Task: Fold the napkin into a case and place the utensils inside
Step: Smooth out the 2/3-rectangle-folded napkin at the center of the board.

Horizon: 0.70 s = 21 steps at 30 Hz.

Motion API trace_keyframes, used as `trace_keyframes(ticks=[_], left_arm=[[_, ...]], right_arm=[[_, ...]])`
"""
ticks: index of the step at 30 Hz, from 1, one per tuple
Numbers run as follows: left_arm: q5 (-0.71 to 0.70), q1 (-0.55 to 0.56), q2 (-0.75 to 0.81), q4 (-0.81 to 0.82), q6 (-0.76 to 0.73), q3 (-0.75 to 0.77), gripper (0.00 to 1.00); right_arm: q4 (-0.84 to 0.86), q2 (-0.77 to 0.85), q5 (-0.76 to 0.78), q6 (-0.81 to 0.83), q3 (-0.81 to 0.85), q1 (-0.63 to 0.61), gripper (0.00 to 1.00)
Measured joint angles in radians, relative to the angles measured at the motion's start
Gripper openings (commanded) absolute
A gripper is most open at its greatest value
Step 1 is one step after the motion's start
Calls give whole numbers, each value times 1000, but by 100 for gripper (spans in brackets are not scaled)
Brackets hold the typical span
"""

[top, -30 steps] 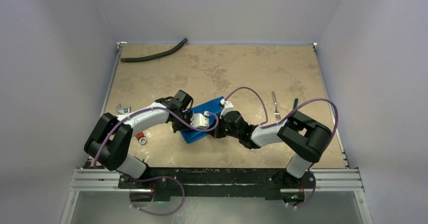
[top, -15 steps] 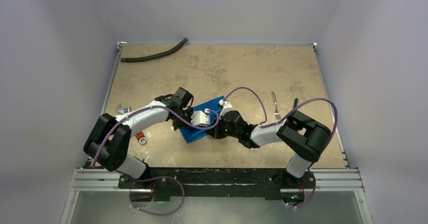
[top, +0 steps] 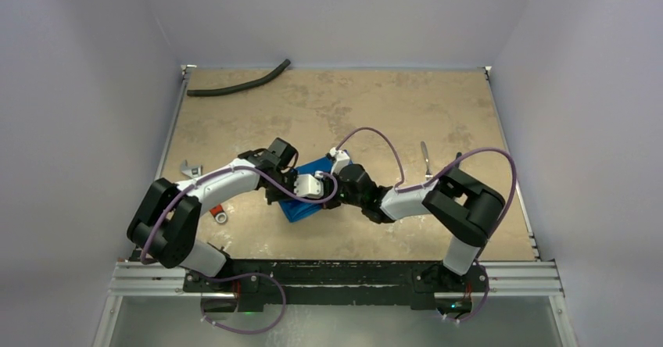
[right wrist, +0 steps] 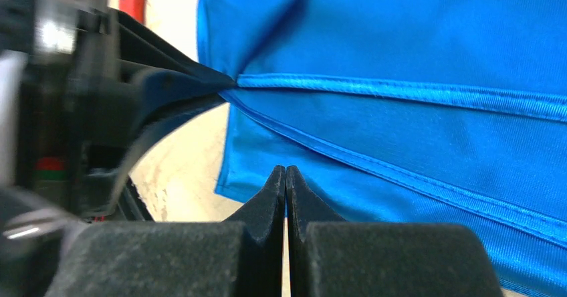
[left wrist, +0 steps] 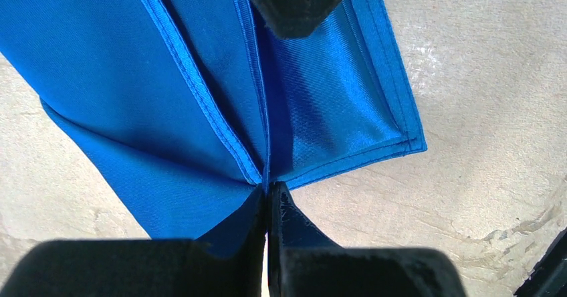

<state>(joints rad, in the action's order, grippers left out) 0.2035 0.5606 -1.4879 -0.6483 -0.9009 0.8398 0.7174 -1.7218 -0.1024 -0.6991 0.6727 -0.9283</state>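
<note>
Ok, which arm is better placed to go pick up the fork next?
Right, probably. The fork lies beside the right arm, across the napkin from the left arm, whose jaws are shut on the napkin's hem.

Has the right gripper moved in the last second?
Yes. The right gripper has moved left, farther from the fork lying on the table and further across the napkin.

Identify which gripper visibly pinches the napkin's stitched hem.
The left gripper: its shut fingertips clamp the napkin where the hems converge. The right gripper is shut too, but no cloth shows between its tips.
</note>
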Motion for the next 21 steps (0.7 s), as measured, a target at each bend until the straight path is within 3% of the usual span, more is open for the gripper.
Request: trace_keyframes(ticks=[21], left_arm=[[-7,0,21,-2,-2,-6,0]], right_arm=[[-3,-85,18,-30,3,0,0]])
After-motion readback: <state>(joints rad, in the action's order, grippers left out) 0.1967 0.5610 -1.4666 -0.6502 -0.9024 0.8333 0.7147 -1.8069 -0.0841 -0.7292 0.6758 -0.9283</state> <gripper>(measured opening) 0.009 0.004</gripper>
